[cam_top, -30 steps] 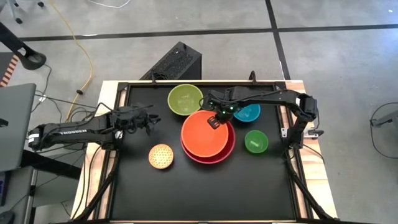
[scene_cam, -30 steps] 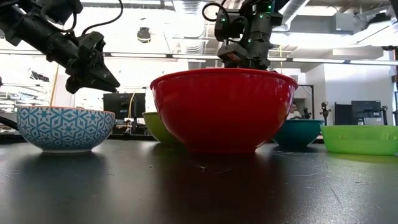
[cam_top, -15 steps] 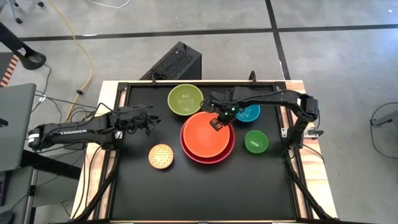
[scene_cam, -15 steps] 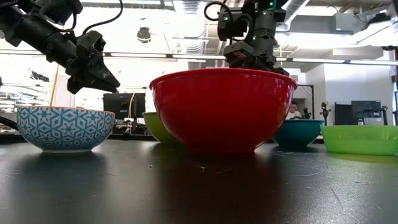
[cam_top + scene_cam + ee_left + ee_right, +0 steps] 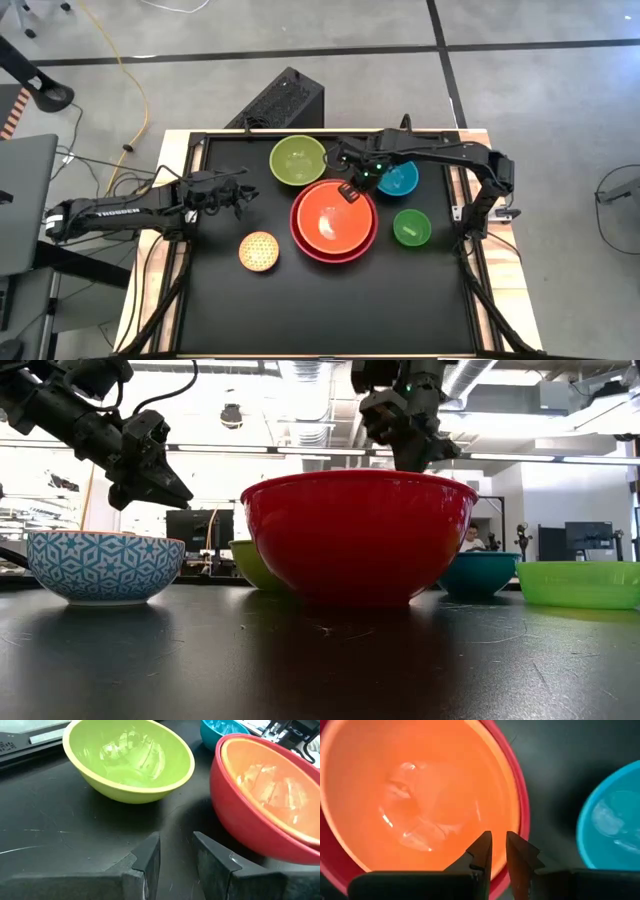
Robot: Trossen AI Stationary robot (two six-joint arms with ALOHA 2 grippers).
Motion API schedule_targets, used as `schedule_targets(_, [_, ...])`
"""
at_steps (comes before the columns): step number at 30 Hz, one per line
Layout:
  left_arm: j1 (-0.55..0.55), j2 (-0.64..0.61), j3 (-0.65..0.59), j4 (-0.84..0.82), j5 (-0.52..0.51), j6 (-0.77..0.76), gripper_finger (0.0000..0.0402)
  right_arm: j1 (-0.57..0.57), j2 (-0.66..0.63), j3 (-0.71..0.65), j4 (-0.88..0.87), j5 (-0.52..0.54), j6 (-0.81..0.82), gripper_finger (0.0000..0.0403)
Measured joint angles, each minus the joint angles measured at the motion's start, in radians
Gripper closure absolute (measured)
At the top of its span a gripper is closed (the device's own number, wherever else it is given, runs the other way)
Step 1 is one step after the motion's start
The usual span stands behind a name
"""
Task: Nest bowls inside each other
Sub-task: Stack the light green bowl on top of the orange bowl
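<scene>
- The round orange plastic bowl (image 5: 333, 219) sits nested inside the larger red plastic bowl (image 5: 366, 243) at the centre of the high view, so the first nesting looks done.
- The right gripper (image 5: 349, 193) hangs over the upper rim of that pair; in its wrist view the two fingers (image 5: 481, 851) stand a narrow gap apart with nothing between them, so it is released.
- The left gripper (image 5: 243, 196) waits at centre left, above bare table, fingers parted and empty.
- Next by size, I judge, is the lime green plastic bowl (image 5: 297, 160), just above and left of the stack: it calls for a pinch on its rim, a lift clear of the red wall, and a drop into the orange one.
- The teal-blue plastic bowl (image 5: 399, 181) lies right of the gripper, the small green bowl (image 5: 411, 227) below it, and the dotted yellow bowl (image 5: 259, 250) at lower left, all apart from one another.
- The surface is a matt black tabletop (image 5: 330, 310) with a pale wooden edge.
- Beyond lie a grey concrete floor with dark lines, a yellow cable (image 5: 130, 75) at upper left and a black box (image 5: 281, 99) above the table; the low view shows bright ceiling lights.
</scene>
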Motion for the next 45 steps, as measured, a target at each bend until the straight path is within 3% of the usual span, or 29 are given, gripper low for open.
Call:
schedule_targets(5, [0.0, 0.0, 0.0, 0.0, 0.0, 0.0, 0.0299, 0.0, 0.0, 0.062, 0.042, 0.116, -0.039, 0.0329])
schedule_targets(9, [0.0, 0.0, 0.0, 0.0, 0.0, -0.003, 0.0299, -0.02, 0.003, 0.061, 0.283, 0.21, -0.063, 0.0329])
schedule_targets(14, [0.0, 0.0, 0.0, 0.001, 0.003, -0.035, 0.0299, -0.069, 0.048, 0.05, 0.529, 0.213, -0.064, 0.0327])
schedule_targets(19, [0.0, -0.004, 0.0, -0.001, 0.027, -0.054, 0.0299, -0.151, 0.121, 0.049, 0.564, 0.163, -0.072, 0.0287])
schedule_targets(27, [-0.001, -0.008, 0.0, -0.005, 0.048, -0.065, 0.0299, -0.241, 0.292, 0.049, 0.589, -0.055, -0.064, 0.0159])
schedule_targets(32, [-0.001, -0.008, 0.0, -0.006, 0.053, -0.079, 0.0299, -0.251, 0.335, 0.049, 0.604, -0.064, -0.046, 0.0128])
schedule_targets(39, [-0.001, -0.008, 0.0, -0.006, 0.056, -0.101, 0.0299, -0.236, 0.364, 0.051, 0.618, -0.034, -0.006, 0.0151])
schedule_targets(42, [-0.001, -0.008, 0.0, -0.005, 0.064, -0.102, 0.0299, -0.235, 0.386, 0.049, 0.624, -0.03, -0.004, 0.0202])
schedule_targets(45, [-0.001, -0.008, 0.0, -0.005, 0.082, -0.102, 0.0299, -0.242, 0.397, 0.049, 0.622, -0.036, -0.015, 0.0283])
